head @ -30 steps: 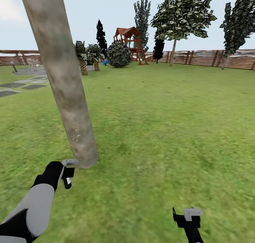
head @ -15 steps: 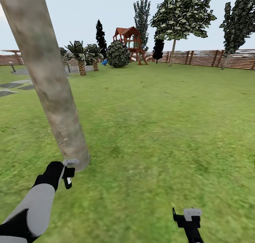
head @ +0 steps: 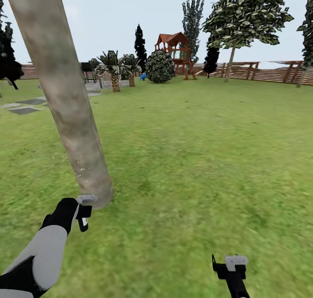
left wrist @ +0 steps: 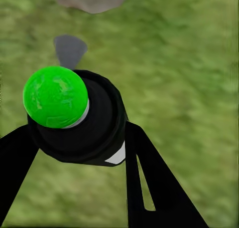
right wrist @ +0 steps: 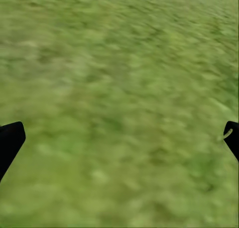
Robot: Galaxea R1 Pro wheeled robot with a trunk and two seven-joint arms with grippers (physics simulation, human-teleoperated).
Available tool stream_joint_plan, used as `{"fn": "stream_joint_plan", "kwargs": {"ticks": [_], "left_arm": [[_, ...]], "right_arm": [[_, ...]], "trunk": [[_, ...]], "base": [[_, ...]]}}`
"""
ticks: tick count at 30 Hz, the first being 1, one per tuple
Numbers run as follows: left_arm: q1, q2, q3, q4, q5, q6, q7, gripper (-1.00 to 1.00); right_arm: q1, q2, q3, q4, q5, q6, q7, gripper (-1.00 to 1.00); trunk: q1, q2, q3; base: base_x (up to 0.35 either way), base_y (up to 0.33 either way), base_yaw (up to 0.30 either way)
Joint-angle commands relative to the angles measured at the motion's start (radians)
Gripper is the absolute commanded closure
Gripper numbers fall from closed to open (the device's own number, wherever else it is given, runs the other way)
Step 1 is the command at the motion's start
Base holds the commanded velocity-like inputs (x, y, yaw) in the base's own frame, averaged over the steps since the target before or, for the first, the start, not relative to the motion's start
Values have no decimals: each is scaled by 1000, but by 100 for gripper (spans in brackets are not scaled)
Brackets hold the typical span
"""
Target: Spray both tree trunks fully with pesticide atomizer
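Observation:
The pesticide atomizer (head: 83,212) is in my left gripper (head: 81,214), which is shut on its dark body; the grey-white piece of the gripper sits right at the foot of the tree trunk. In the left wrist view the atomizer (left wrist: 79,118) appears as a dark body with a bright green round end between the two black fingers (left wrist: 149,183). The thick mottled grey-brown tree trunk (head: 65,98) leans up from the grass at left. Another leafy tree (head: 243,11) stands far off by the fence. My right gripper (head: 230,263) hangs open over bare grass (right wrist: 119,88).
The lawn (head: 195,137) stretches ahead to a brown slatted fence (head: 269,74). Far back stand short palms (head: 114,67), a round bush (head: 160,66), a red play tower (head: 176,50) and dark conifers (head: 140,41). Grey stepping stones (head: 24,110) lie at far left.
The whole view has swung to the left, so the far trees and play tower sit further right. Both arms hold the same pose, the left one with the atomizer in it.

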Motion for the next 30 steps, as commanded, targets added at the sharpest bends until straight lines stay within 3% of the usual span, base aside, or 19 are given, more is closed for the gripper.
{"fn": "stream_joint_plan", "kwargs": {"ticks": [1,16,21,30], "left_arm": [[-1,-2,6,-2,-11,2,-8,100],[-1,-5,6,-1,-9,2,-16,100],[-6,0,-2,-3,61,8,-22,100],[-51,-11,-7,-3,71,31,-20,100]], "right_arm": [[-1,0,-4,2,11,-3,-6,-100],[-1,0,-4,2,11,-3,-6,-100],[-1,0,-4,1,11,-3,-6,-100],[-1,0,-4,0,11,-3,-6,-100]], "trunk": [[0,0,-1],[0,0,-1],[0,0,-1],[0,0,-1]], "base": [[152,-266,277],[152,-266,277],[43,-270,277],[-152,-258,169]]}}
